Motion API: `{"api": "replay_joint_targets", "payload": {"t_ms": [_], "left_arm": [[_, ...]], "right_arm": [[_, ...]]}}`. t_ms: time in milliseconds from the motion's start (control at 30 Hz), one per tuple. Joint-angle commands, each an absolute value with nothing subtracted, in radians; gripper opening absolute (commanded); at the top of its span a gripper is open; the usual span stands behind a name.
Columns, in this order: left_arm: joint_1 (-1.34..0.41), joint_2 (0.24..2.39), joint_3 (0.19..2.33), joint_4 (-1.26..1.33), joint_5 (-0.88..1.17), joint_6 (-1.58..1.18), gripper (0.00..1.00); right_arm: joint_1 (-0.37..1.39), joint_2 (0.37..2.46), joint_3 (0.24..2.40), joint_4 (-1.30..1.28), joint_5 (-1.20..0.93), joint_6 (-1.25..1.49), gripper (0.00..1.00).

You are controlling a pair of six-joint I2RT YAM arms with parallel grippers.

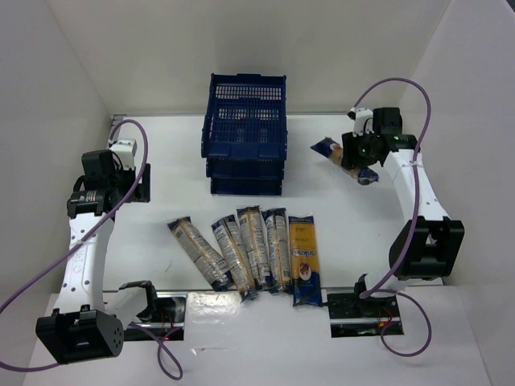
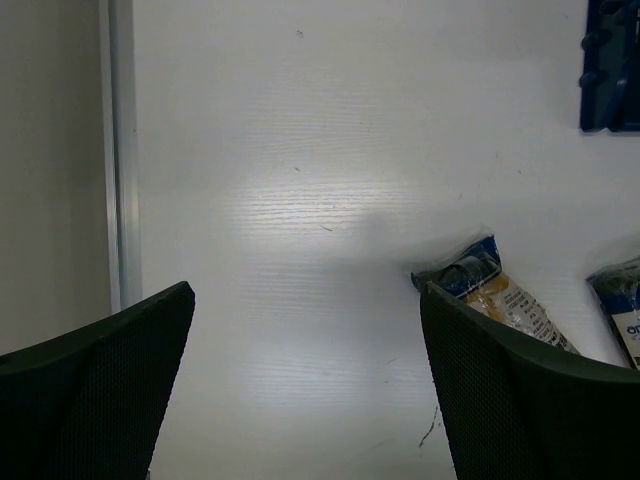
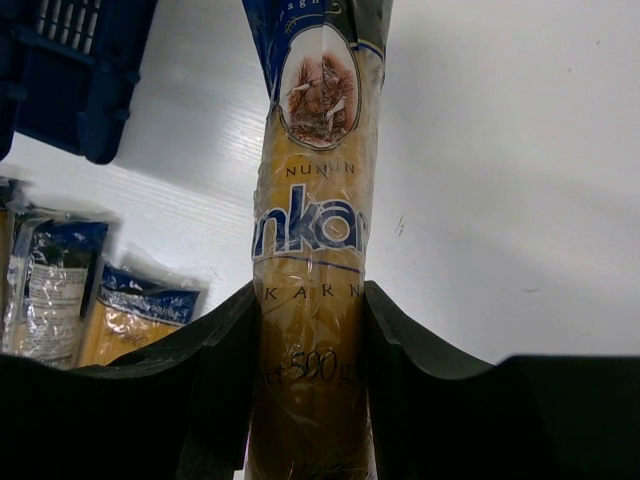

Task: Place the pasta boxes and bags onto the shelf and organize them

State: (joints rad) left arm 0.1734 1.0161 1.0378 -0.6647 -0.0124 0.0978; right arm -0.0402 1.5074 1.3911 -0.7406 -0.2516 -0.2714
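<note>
The right end effector pinches a glossy cellophane spaghetti pack, its label reading "500 g", just right of the dark blue lattice shelf. A row of packs lies fanned on the white wood-grain worktop near its front edge. The left end effector hangs spread beside the left rim, with open surface between it and the shelf.
</note>
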Motion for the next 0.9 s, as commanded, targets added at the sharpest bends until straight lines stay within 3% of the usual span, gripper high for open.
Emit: {"api": "replay_joint_targets", "payload": {"t_ms": [0,633,867], "left_arm": [[0.178,1.006,1.034,-0.637,0.005,0.089,0.99],[0.196,1.015,1.071,-0.664,-0.025,0.089,0.99],[0.215,1.043,1.089,-0.673,-0.046,0.089,0.99]], "right_arm": [[-0.044,1.442,1.460,-0.715,-0.285,-0.249,0.00],[-0.021,1.306,1.769,-0.712,-0.225,-0.095,0.00],[0.009,1.367,1.891,-0.699,-0.333,-0.029,0.00]]}}
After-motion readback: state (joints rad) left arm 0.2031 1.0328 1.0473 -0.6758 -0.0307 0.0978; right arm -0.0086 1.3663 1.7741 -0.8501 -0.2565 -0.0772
